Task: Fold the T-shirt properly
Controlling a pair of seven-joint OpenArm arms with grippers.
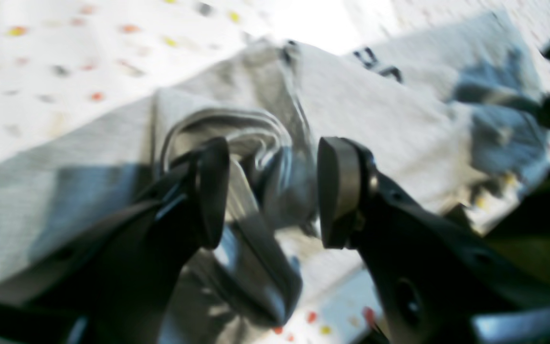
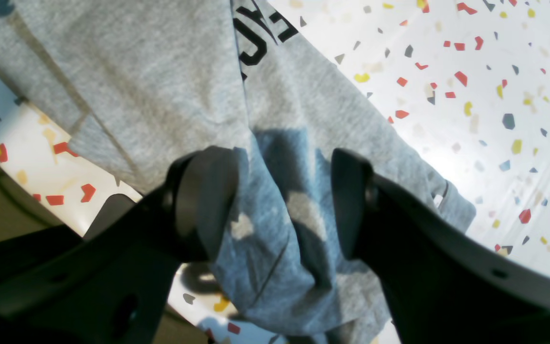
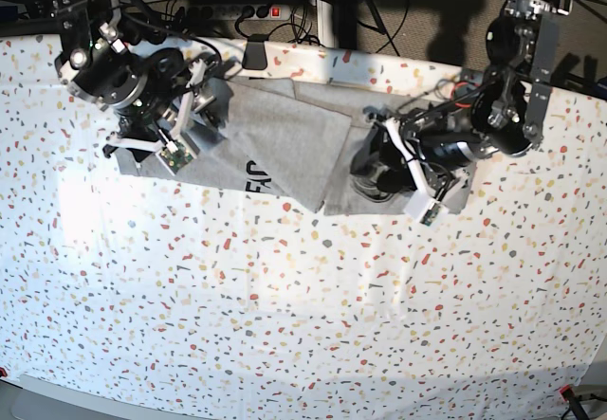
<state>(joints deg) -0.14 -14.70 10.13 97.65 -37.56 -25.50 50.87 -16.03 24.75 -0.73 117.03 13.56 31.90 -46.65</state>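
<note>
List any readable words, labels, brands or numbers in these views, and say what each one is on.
"FO": black block capitals, cut off by a fold, on the grey T-shirt in the base view.
Black letters, perhaps "EX", on the T-shirt in the right wrist view: folded over, not surely readable.
Dark marks on the T-shirt in the left wrist view: too blurred to read.
Nothing else is legible.

I read both arms as mostly black. Left gripper [image 1: 270,191]: two flat rounded fingers [image 1: 337,191], grey pad face on one, on angular black brackets with a round hole. Right gripper [image 2: 284,205]: same build. From the base view, each wrist carries a white plate with a small green board, and black cables loop along the links.
</note>
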